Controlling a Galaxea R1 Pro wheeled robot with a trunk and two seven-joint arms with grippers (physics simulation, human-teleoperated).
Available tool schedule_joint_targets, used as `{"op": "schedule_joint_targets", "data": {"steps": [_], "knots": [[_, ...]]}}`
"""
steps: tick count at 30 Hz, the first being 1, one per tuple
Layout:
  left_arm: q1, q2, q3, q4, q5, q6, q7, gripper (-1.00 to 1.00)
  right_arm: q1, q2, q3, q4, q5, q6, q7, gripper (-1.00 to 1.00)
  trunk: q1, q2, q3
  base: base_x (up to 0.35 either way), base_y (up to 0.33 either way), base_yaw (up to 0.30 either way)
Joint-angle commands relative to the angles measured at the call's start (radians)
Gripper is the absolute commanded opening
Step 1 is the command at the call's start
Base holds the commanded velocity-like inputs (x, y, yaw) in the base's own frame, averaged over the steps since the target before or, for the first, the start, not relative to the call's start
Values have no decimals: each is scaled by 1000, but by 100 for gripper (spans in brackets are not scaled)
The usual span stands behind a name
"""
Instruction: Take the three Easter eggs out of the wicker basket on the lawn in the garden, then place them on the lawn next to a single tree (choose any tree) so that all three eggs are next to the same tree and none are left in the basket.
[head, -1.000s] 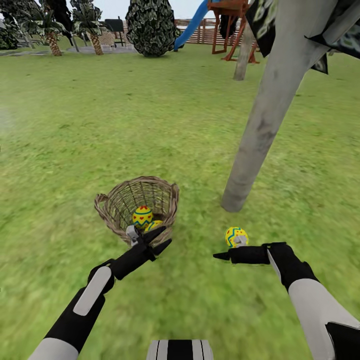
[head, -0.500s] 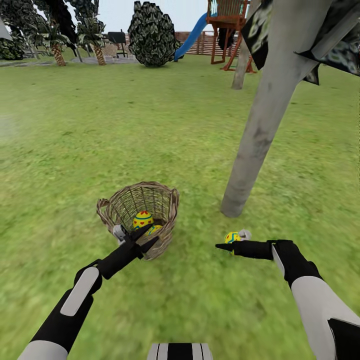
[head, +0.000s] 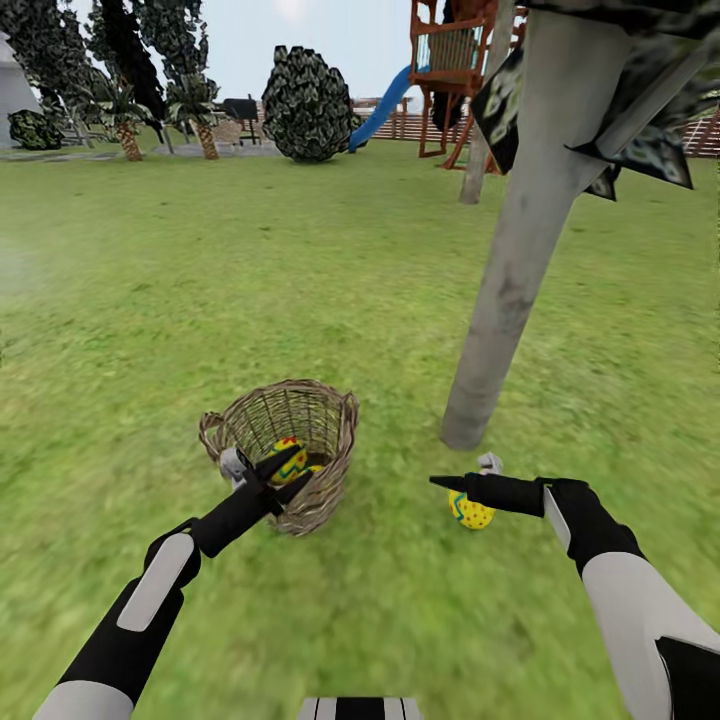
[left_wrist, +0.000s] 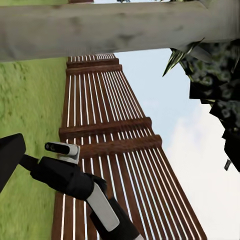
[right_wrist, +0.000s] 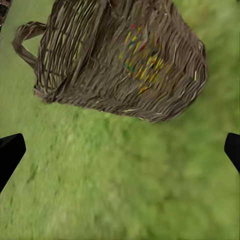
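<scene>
While the left arm reached up from the lower left of the head view, its black left gripper (head: 282, 476) hung over the near rim of the small round tan-brown wicker basket (head: 325, 420), fingers parted with nothing between them. Two yellow eggs with red and blue-green markings (head: 290, 458) lay inside the basket, partly hidden by those fingers. The right arm came in from the lower right, forearm bent inward, and the right gripper (head: 462, 476) pointed toward frame centre; its black fingertips (right_wrist: 11, 152) sat far apart at opposite edges of the right wrist view (spread wide, holding nothing). A third yellow painted egg (head: 469, 510) lay on the mottled green lawn (head: 250, 290) just below that gripper, near the foot of the thick pale-grey tree trunk (head: 510, 270). Between basket and trunk a strip of bare grass stayed open. In the left wrist view the brown slatted wooden fence (left_wrist: 107, 135) ran behind the right arm.
</scene>
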Motion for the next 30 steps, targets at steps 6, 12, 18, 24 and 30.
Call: {"op": "schedule_joint_targets", "data": {"steps": [6,12,18,24,30], "knots": [[-1,3,0,-2,6,6,0,100,-1,2,-7,-25,10,10,19,100,-3,1,23,0,0,0],[-1,5,0,-5,6,8,-1,100,-1,4,-8,-94,11,51,20,100,-6,3,46,0,0,0],[-1,11,5,-15,7,11,-2,100,2,5,-8,-159,20,101,10,100,-8,4,69,0,0,0],[-1,45,68,-11,7,14,-90,100,3,34,-7,-163,15,103,-42,100,-9,4,77,0,0,0],[-1,53,80,-8,8,23,-124,100,10,83,-8,-157,15,102,-135,100,-9,4,77,0,154,0]]}}
